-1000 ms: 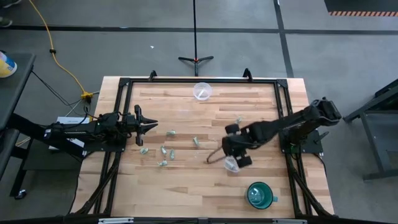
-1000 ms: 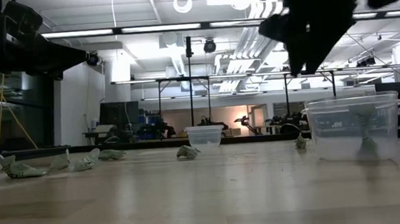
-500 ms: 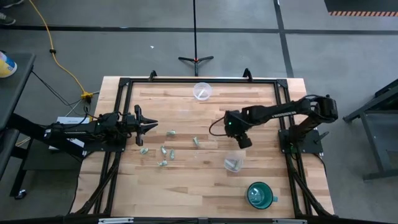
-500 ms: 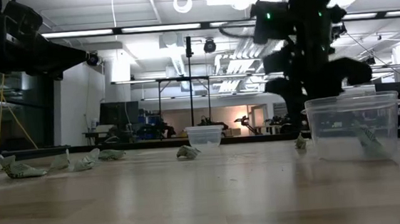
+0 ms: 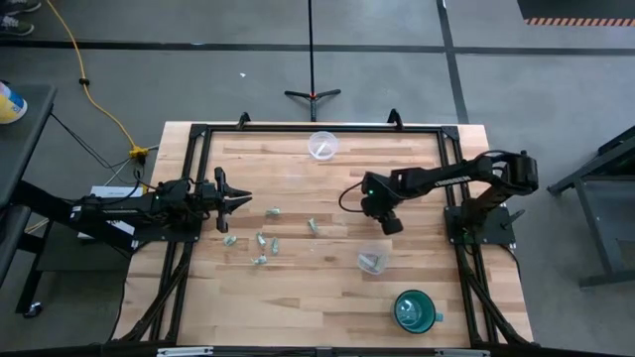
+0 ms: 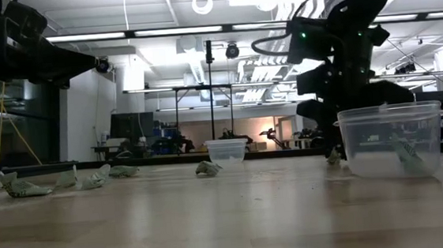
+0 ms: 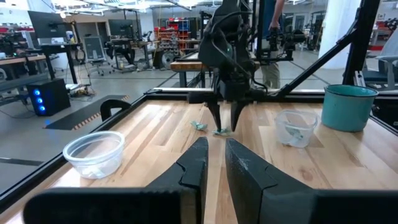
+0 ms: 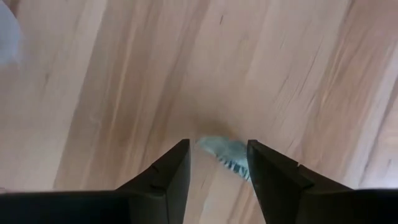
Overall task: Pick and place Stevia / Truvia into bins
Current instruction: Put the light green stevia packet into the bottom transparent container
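Note:
Several pale green-and-white Stevia packets (image 5: 263,239) lie flat on the table's left half, and one packet (image 8: 225,152) lies under my right gripper. My right gripper (image 8: 217,148) (image 5: 381,206) points down, open, with one finger on either side of this packet (image 6: 333,157) and a gap only to the left one. The near clear cup (image 5: 372,261) (image 6: 393,142) holds a packet or two. The far clear cup (image 5: 322,145) stands at the far edge. My left gripper (image 5: 244,198) (image 7: 214,146) waits part open near the left edge, above the table.
A teal mug (image 5: 415,309) stands near the table's near right corner, close to the near cup. A black frame (image 5: 198,134) runs round the tabletop. Bare wood lies between the packets and the near edge.
My right gripper has moved from above the near cup toward the far edge and come down, open, over a packet lying there. A packet that was falling in the near cup now lies tilted against its inside.

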